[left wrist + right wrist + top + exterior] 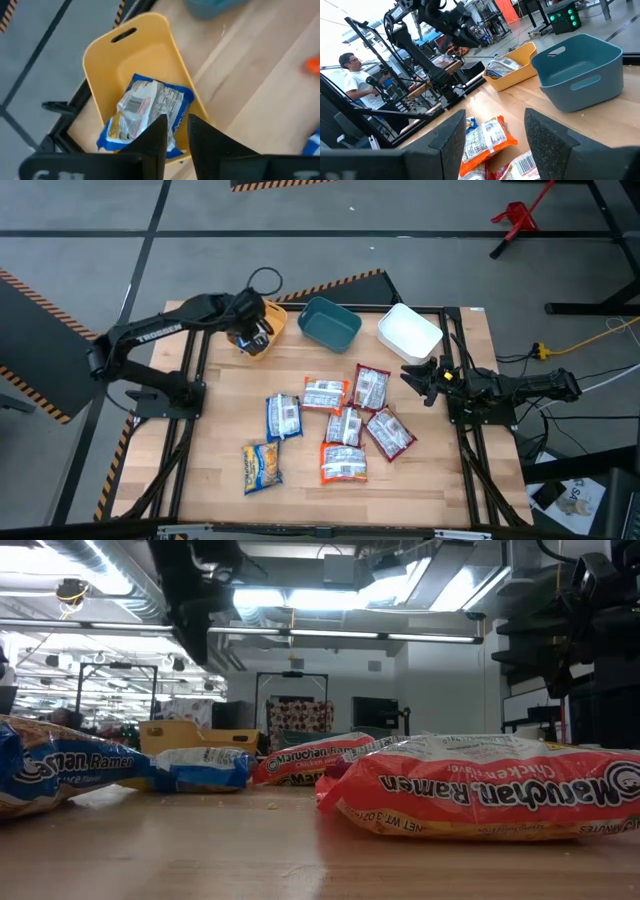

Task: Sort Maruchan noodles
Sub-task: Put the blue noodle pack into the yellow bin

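The left gripper [258, 332] hangs over the yellow bin [272, 320] in the upper left part of the table [440, 470]. In the left wrist view its two fingers [155, 135] stand close together with only a narrow gap, and they hold nothing. Just below them a blue-and-yellow noodle packet [147, 112] lies inside the yellow bin [125, 55], slanted against its wall.

The right gripper [415, 378] waits at the right edge of the table, below the white bin [409, 332]. Its fingers [547, 145] are apart and empty.

The teal bin [329, 322] stands between the yellow and the white one, in the upper middle of the high view. Seven more packets lie on the wood in the centre and lower centre: two blue ones [283, 417] on the left, orange-and-white ones [324, 394] in the middle, and dark red ones [370, 388] on the right. Some of them touch or overlap each other.

In the right wrist view, a person in a white shirt [357, 82] is at the far left, beyond the table.
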Robot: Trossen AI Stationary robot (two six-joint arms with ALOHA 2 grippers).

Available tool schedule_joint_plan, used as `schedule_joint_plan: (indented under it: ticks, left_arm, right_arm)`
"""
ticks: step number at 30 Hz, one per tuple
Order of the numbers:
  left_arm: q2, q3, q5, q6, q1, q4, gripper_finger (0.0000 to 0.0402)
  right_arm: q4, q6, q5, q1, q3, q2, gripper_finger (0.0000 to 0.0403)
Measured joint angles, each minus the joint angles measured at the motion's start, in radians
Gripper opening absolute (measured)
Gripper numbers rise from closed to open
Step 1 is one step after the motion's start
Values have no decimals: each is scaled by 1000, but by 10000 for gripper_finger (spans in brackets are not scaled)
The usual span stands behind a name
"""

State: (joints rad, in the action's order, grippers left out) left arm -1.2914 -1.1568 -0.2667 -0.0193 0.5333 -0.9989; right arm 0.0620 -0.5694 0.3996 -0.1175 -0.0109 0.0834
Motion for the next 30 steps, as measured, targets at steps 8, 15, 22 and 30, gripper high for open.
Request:
schedule_joint_plan:
  ticks: [8, 15, 22, 30]
  left_arm:
    - [-175, 0, 55, 112, 47, -92, 80]
    - [-292, 0, 100, 188, 49, -108, 83]
    - [-393, 0, 65, 205, 48, -106, 82]
    - [-442, 0, 48, 76, 49, -29, 80]
  right_arm:
    - [0, -1, 0, 0, 0, 0, 191]
    - [0, -2, 0, 0, 0, 0, 191]
    - [0, -1, 0, 0, 0, 0, 191]
    - [0, -2, 0, 0, 0, 0, 191]
